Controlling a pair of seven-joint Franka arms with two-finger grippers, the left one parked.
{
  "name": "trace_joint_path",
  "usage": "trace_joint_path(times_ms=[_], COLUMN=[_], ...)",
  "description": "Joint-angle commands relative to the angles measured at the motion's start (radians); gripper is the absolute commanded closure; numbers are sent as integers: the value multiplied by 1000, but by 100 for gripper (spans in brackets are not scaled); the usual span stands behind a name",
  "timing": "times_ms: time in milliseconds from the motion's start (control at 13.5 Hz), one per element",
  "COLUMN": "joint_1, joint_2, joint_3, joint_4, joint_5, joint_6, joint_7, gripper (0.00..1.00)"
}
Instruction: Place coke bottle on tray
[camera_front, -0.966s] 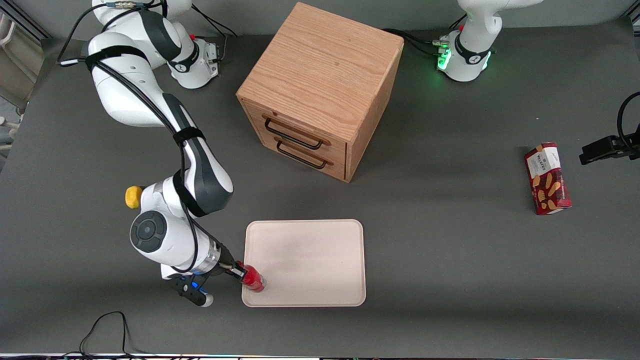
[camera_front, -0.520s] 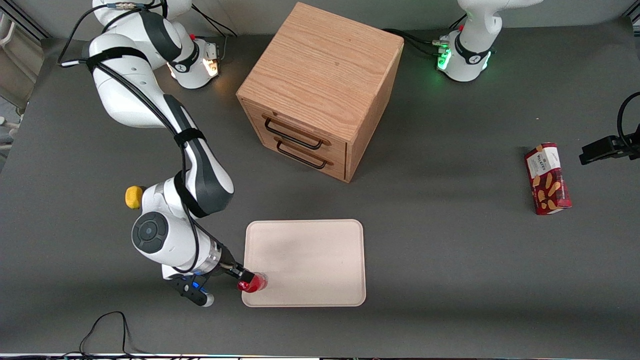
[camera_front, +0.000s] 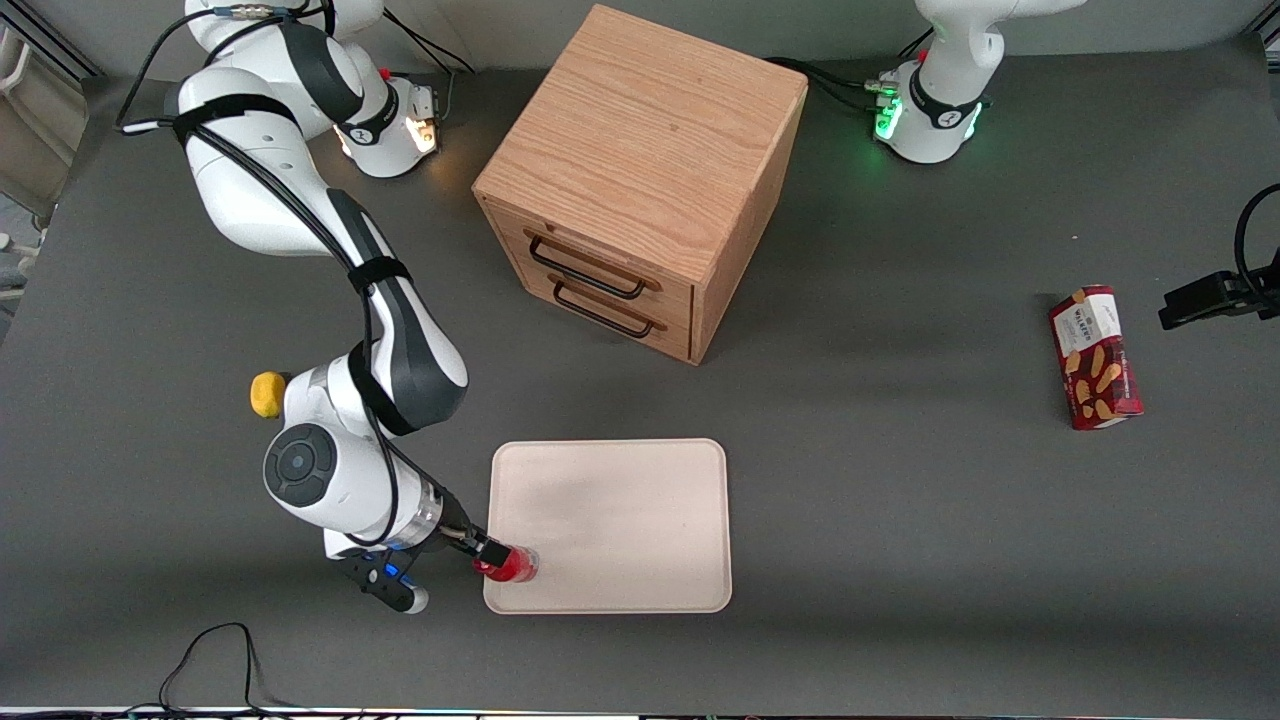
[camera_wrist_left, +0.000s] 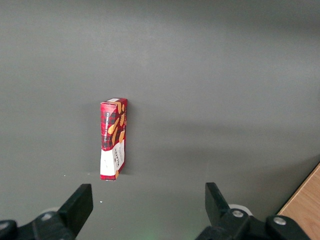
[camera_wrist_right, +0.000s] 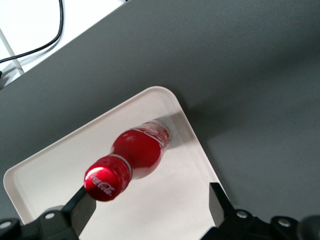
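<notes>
The coke bottle (camera_front: 510, 565) is all red with a red cap and stands on the cream-white tray (camera_front: 620, 520), in the tray's corner nearest the front camera toward the working arm's end. In the right wrist view the bottle (camera_wrist_right: 137, 152) stands on the tray (camera_wrist_right: 50, 175) with its cap toward the camera. My right gripper (camera_front: 490, 552) is just above the bottle. In the wrist view the gripper (camera_wrist_right: 150, 200) is open wide. The cap is close beside one of the fingers (camera_wrist_right: 80, 205) and the other finger is well apart from it.
A wooden two-drawer cabinet (camera_front: 640, 170) stands farther from the front camera than the tray. A red snack box (camera_front: 1095, 357) lies toward the parked arm's end, also in the left wrist view (camera_wrist_left: 114, 138). A small yellow object (camera_front: 266, 393) sits beside the working arm.
The bottle was tilted over the tray corner one second ago and now stands upright on it. The arm has hardly moved.
</notes>
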Motion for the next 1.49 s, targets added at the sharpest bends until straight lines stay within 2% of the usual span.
trace_joint_path(times_ms=[0, 595, 892, 1264, 1412], joint_1=[16, 10, -13, -125, -136], joint_2=[-3, -124, -260, -624, -769], joint_3=[-1, 2, -4, -7, -57], joint_4=[26, 27, -28, -471, -638], joint_5=[-34, -25, -19, -19, -19], joint_6=[-33, -295, -545, -531, -500], joint_7=[30, 24, -188, -486, -614], gripper=[0, 0, 0, 0, 0])
